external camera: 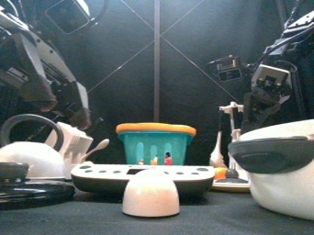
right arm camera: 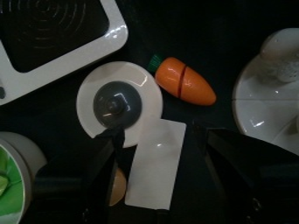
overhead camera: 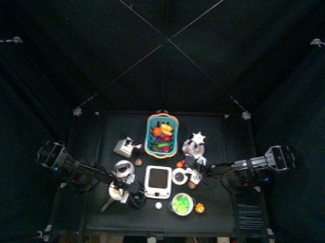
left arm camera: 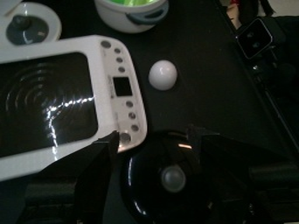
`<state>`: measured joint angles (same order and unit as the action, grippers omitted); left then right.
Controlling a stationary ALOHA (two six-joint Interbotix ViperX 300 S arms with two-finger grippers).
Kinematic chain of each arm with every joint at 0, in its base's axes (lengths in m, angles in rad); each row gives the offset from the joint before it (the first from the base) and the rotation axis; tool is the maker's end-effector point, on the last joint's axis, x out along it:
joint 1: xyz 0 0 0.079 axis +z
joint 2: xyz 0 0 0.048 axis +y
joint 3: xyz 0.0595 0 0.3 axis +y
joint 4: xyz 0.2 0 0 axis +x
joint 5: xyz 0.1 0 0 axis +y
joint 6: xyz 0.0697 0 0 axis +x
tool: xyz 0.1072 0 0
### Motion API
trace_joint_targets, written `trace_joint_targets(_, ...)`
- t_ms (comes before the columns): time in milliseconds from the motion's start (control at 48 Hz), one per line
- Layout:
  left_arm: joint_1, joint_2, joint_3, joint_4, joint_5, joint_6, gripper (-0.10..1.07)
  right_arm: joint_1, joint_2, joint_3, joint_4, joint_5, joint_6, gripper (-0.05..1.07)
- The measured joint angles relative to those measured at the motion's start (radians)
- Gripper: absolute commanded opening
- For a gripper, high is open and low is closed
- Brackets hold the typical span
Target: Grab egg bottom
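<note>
Top view: the small black table (overhead camera: 121, 123) is crowded, with one black arm entering from each side, and neither has reached the task's piece.

The largest thing near the work is the flat white toy induction cooker with a dark ringed hob, lying mid-table in front of the teal plastic basket with an orange rim (external camera: 156, 142).

The left gripper (left arm camera: 163, 162) hangs over a round black lid with a pale knob (left arm camera: 173, 175), at the cooker's edge. Its jaws are spread about as wide as they go, with nothing between them.

The right gripper (right arm camera: 163, 162) hovers on the other side of the cooker. Its jaws are also parted and empty, above a white toy knife blade that lies beside an orange toy carrot (right arm camera: 187, 80).

The smallest item is the target. The small white dome-shaped egg bottom (external camera: 152, 195) sits alone on bare table at the front edge, flat side down as far as can be told. In the left wrist view it lies just beside the cooker's button strip (left arm camera: 163, 73), apart from both grippers.

So I judge the task barely begun. The left jaws are ready but short of the egg. What remains is to travel over it, descend around the dome and close. The rounded shell may slip out of a pinch taken too high.
</note>
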<state>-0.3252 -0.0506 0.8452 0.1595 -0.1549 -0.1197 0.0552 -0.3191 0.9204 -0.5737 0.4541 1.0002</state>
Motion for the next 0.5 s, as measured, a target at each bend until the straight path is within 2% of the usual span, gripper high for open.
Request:
trace_joint_targets(229,0.002,0.130,-0.106,0.086,-0.071,-0.002,0.95,0.000,-0.002,0.000,-0.017,0.002,-0.002,0.94)
trace_joint_targets(500,0.002,0.253,-0.193,0.097,-0.094,-0.002,0.95,-0.002,-0.002,0.005,-0.018,0.002,-0.002,0.94)
